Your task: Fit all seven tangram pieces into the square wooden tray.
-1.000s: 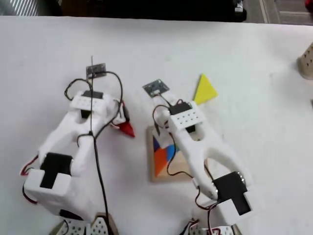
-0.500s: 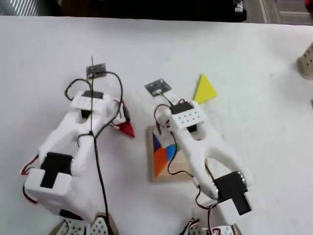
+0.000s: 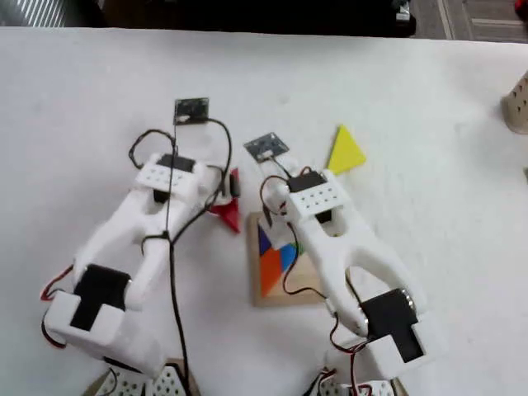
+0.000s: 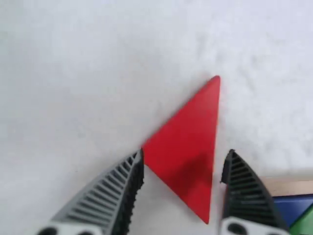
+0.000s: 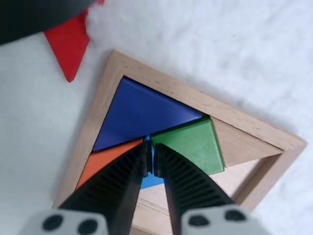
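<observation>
The red triangle lies flat on the white table just left of the wooden tray. My left gripper is open around it, one finger at a corner and the other just clear of its long edge. In the high view the red triangle sits beside the tray's far left corner. My right gripper is shut and empty, its tips over the spot where the dark blue triangle, green piece and orange piece meet inside the tray. A yellow triangle lies beyond the tray.
A light blue piece peeks out under the right fingers, and bare tray floor shows beside the green piece. A pale perforated object stands at the right edge. Both arm bases fill the near edge. The far table is open.
My left arm has swung right toward the tray, carrying the red triangle with it along the table. The right arm has stayed over the tray.
</observation>
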You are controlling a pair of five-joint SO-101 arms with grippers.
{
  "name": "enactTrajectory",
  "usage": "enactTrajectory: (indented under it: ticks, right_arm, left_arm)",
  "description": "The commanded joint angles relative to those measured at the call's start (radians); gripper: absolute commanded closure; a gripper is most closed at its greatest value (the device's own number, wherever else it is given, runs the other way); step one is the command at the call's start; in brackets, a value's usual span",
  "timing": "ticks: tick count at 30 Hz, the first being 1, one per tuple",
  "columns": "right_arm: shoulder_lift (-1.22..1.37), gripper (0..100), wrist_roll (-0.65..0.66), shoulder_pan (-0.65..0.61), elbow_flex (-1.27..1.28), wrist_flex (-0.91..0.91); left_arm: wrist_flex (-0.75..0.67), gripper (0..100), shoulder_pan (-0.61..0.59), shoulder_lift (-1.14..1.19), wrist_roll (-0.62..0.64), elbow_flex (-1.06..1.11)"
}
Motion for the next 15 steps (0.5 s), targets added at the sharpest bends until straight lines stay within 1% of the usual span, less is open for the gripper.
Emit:
enactTrajectory:
  ticks: [1, 6, 8, 11, 15]
  right_arm:
    - [-0.053, 98.1, 0.014, 0.012, -0.008, -0.012]
    - [-0.059, 98.1, 0.014, 0.038, -0.009, -0.012]
    - [-0.061, 98.1, 0.014, 0.054, -0.011, -0.012]
    - [-0.059, 98.1, 0.014, 0.058, -0.017, -0.010]
    - [-0.053, 98.1, 0.014, 0.053, -0.018, -0.010]
  left_arm:
    - [-0.026, 74, 0.053, -0.064, -0.011, -0.021]
    - [-0.052, 74, 0.096, -0.068, -0.011, -0.020]
    - [-0.049, 74, 0.065, -0.073, -0.008, -0.020]
    - [-0.017, 73, -0.016, -0.087, 0.049, -0.028]
    - [-0.003, 73, -0.035, -0.073, 0.002, -0.018]
